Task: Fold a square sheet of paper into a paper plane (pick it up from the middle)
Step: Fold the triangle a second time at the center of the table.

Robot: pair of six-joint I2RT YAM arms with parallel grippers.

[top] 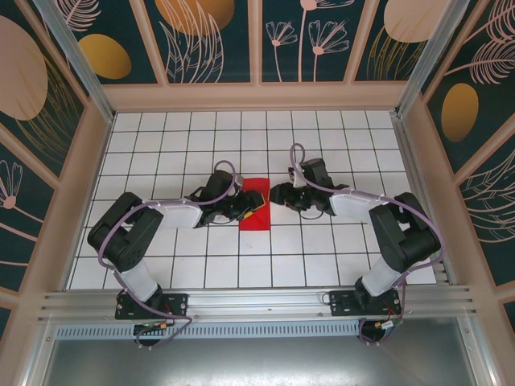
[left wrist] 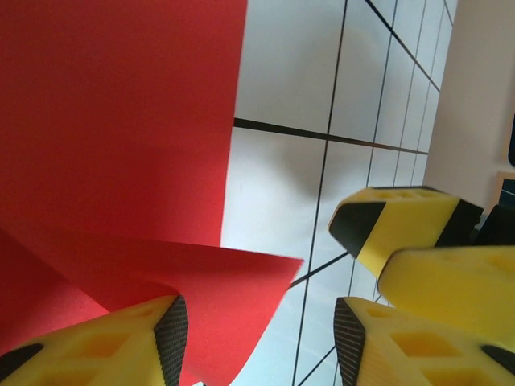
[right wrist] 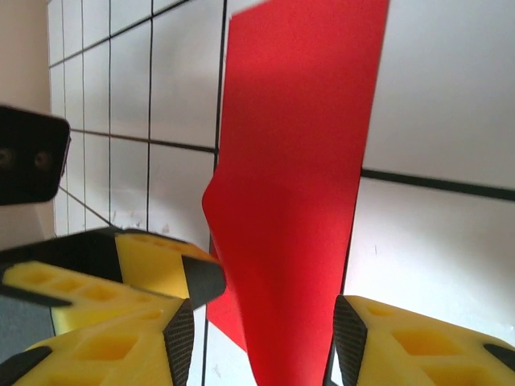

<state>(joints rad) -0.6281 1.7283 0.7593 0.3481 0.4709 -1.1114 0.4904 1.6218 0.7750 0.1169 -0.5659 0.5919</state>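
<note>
My left claw point(left wrist: 257, 342) stands part open, one pad against a lifted flap of the red sheet of paper point(top: 259, 191), likely to lever that fold over; it grips nothing. My right claw point(right wrist: 261, 342) is open too, straddling the folded strip unpinched. The sheet lies mid-surface point(top: 322, 129), between both claws.
</note>
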